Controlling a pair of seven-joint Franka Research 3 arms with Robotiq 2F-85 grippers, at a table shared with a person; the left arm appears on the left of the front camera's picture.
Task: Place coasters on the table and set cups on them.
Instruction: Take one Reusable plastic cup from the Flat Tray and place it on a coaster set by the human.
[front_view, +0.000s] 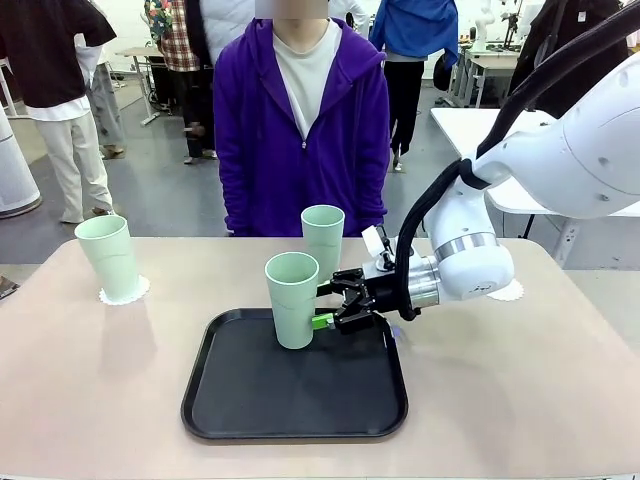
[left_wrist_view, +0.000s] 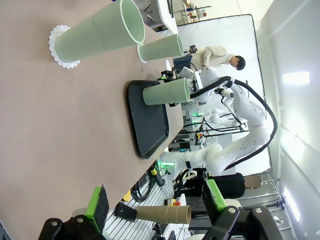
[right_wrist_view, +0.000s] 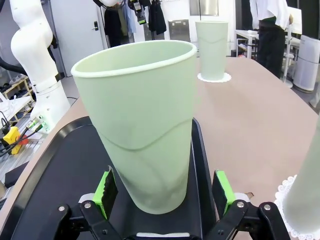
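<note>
**Right hand straddling the last tray cup, not yet clamped**

Right hand (front_view: 335, 312) spread wide around the lower part of the cup on the tray (right_wrist_view: 142, 125), green pads (right_wrist_view: 106, 192) standing off either flank with a sliver of daylight on each side; no contact to be made out. Lies directly ahead of that hand, between the fingers, long axis upright, wider mouth up, base on the black tray (front_view: 250, 400). Reached from the robot's right, low and roughly level with the table (front_view: 90, 380). Clearly nearer than the left hand (left_wrist_view: 155, 202), which hangs well back over the near left of the table, fingers apart and empty.

Pale mint green, tall, tapered, no handle, smooth plastic with a faint wavy line across the wall. Probably light and easy to tip if squeezed too low.

Beyond it: second cup (front_view: 323, 235) just behind the tray on a lacy white coaster (right_wrist_view: 214, 78); third cup (front_view: 108, 257) far left on its own coaster (front_view: 125, 293). Spare coaster (front_view: 508, 291) bare at the table's right, partly behind the arm — likely the destination. Person in a purple hoodie (front_view: 300, 130) standing at the far edge.
</note>
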